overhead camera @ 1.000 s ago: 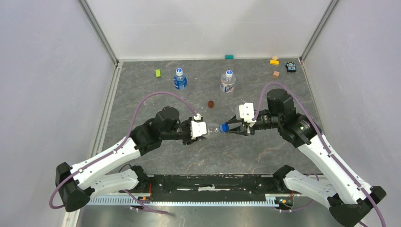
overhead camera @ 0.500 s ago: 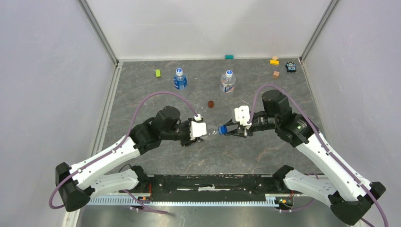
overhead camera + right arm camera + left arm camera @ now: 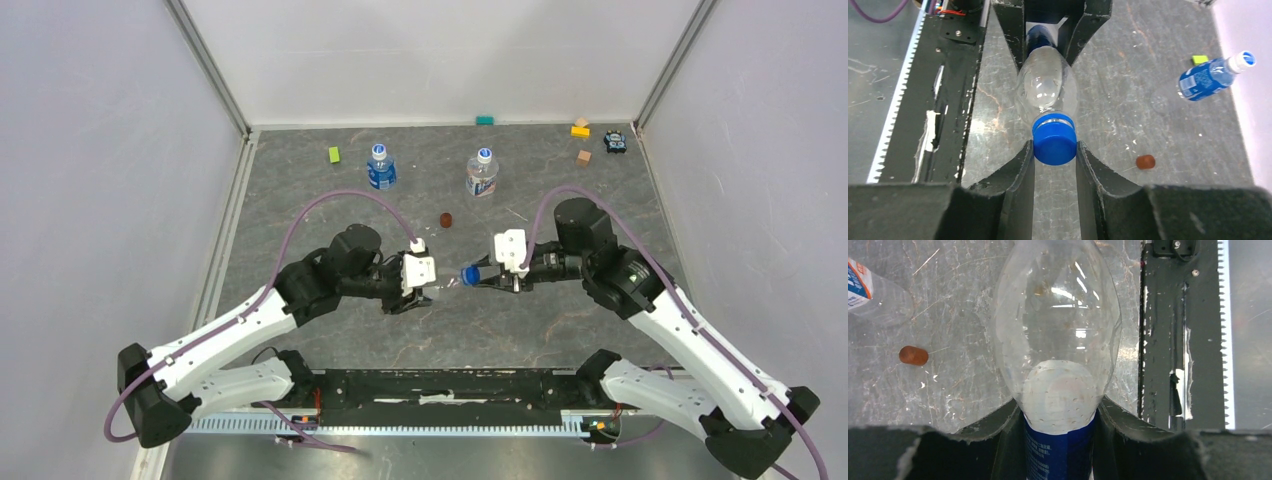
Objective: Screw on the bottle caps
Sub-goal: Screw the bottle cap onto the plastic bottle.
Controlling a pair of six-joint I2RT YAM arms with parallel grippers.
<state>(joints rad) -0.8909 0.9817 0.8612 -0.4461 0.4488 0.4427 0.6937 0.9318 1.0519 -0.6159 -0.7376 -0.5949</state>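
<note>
My left gripper (image 3: 424, 285) (image 3: 1058, 427) is shut on a clear bottle (image 3: 1057, 335) at its blue label and holds it sideways above the table (image 3: 560, 320), neck toward the right arm. My right gripper (image 3: 476, 273) (image 3: 1055, 156) is shut on the solid blue cap (image 3: 1054, 141) (image 3: 470, 272), which sits on that bottle's neck (image 3: 1046, 90). Two other bottles stand at the back with whitish-blue caps on: one (image 3: 380, 167) on the left, one (image 3: 482, 173) on the right.
A dark red-brown disc (image 3: 446, 219) lies behind the grippers. Coloured toy blocks lie along the back: green (image 3: 334, 154), teal (image 3: 485, 120), yellow (image 3: 580, 130), tan (image 3: 584, 157), and a small dark toy (image 3: 614, 142). A black rail (image 3: 440, 385) runs along the near edge.
Both grippers with the bottle and cap have shifted slightly toward the near edge. The left wrist has turned slightly.
</note>
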